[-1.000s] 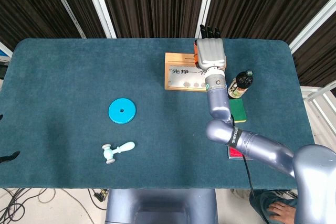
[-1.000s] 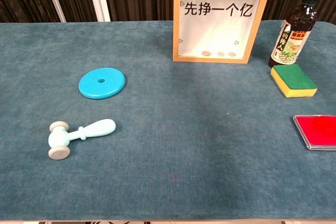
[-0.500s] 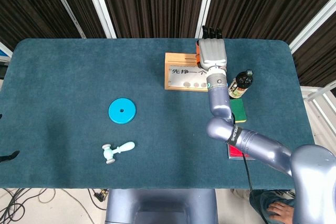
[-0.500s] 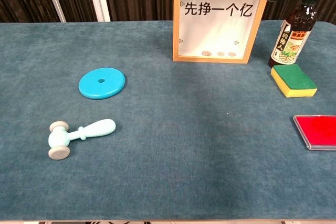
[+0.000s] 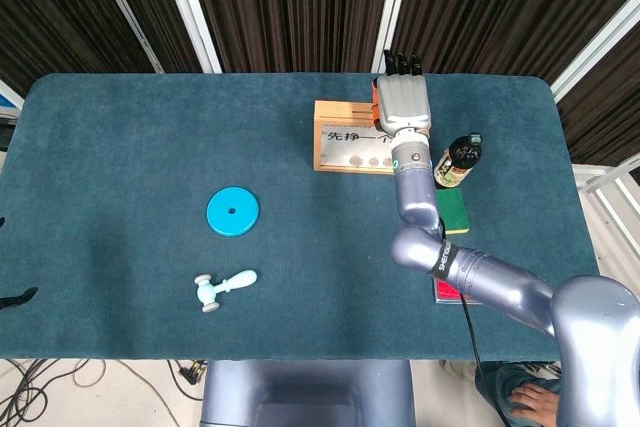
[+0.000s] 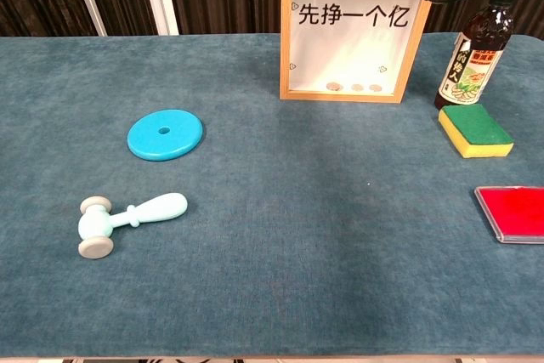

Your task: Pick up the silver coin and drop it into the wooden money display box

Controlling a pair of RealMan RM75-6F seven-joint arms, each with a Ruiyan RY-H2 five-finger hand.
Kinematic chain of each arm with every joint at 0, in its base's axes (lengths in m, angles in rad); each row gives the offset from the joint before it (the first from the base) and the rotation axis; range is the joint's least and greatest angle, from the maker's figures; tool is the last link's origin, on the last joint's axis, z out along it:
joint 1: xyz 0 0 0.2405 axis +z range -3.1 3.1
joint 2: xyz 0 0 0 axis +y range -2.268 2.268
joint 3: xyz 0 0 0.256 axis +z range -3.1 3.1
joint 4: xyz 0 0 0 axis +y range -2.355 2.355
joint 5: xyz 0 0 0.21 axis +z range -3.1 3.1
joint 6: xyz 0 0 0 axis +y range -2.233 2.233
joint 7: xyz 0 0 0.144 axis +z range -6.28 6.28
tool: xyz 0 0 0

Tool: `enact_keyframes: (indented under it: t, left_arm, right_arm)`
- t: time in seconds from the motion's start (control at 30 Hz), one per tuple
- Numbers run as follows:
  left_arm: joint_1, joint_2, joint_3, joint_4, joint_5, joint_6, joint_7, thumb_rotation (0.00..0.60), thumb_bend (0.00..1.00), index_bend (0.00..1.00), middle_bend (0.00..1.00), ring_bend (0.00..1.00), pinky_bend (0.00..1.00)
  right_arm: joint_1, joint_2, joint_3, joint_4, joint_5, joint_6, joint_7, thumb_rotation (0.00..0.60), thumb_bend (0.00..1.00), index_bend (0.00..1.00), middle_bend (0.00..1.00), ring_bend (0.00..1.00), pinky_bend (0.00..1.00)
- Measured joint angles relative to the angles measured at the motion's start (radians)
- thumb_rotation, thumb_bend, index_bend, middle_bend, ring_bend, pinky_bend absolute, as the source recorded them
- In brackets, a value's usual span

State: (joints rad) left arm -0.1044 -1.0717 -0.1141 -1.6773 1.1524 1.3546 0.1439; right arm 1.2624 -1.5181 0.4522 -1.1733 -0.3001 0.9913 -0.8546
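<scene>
hovering my right hand point(image 5: 402, 105) over the top edge of the wooden box point(image 6: 350, 30), i am trying to line up with its slot. from the head view i am seeing only the back of the hand, fingers pointing away and lying side by side, so i cannot tell whether it is pinching the silver coin; the coin itself is not showing in either view, though a few coins point(image 6: 356, 87) are lying at the bottom behind the glass. i am judging that the release needs the fingertips right above the slot, kept level, and well clear of the bottle point(image 6: 473, 53) beside the box. my left hand is showing only its fingertips, at the left edge of the head view.
</scene>
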Motion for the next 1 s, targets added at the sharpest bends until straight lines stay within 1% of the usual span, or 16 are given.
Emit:
enact_keyframes:
  t: [0.33, 0.4, 0.57, 0.63, 1.0]
  left_arm:
    - [0.0, 0.0, -0.001, 0.0, -0.004, 0.0, 0.002, 0.6, 0.03, 0.03, 0.0, 0.0, 0.06]
    - [-0.001, 0.0, -0.001, 0.0, -0.004, -0.001, 0.002, 0.6, 0.03, 0.03, 0.0, 0.0, 0.06]
    - [-0.001, 0.0, 0.0, -0.001, -0.003, 0.0, 0.002, 0.6, 0.03, 0.03, 0.0, 0.0, 0.06]
    - [0.0, 0.0, -0.001, -0.001, -0.003, 0.001, 0.001, 0.6, 0.03, 0.03, 0.0, 0.0, 0.06]
    - [0.0, 0.001, 0.0, -0.002, -0.004, 0.001, 0.001, 0.6, 0.03, 0.03, 0.0, 0.0, 0.06]
  right_arm:
    - [0.001, 0.0, -0.003, -0.007, 0.01, 0.01, -0.01, 0.6, 0.56, 0.66, 0.03, 0.0, 0.0]
    - [0.001, 0.001, -0.004, -0.011, 0.01, 0.012, -0.012, 0.6, 0.56, 0.63, 0.03, 0.0, 0.0]
    - [0.001, 0.003, -0.004, -0.018, 0.016, 0.012, -0.018, 0.6, 0.56, 0.48, 0.03, 0.0, 0.0]
    - [0.001, 0.006, -0.004, -0.024, 0.021, 0.014, -0.023, 0.6, 0.56, 0.45, 0.03, 0.0, 0.0]
    - [0.004, 0.026, 0.001, -0.082, 0.063, 0.043, -0.055, 0.6, 0.56, 0.37, 0.03, 0.0, 0.0]
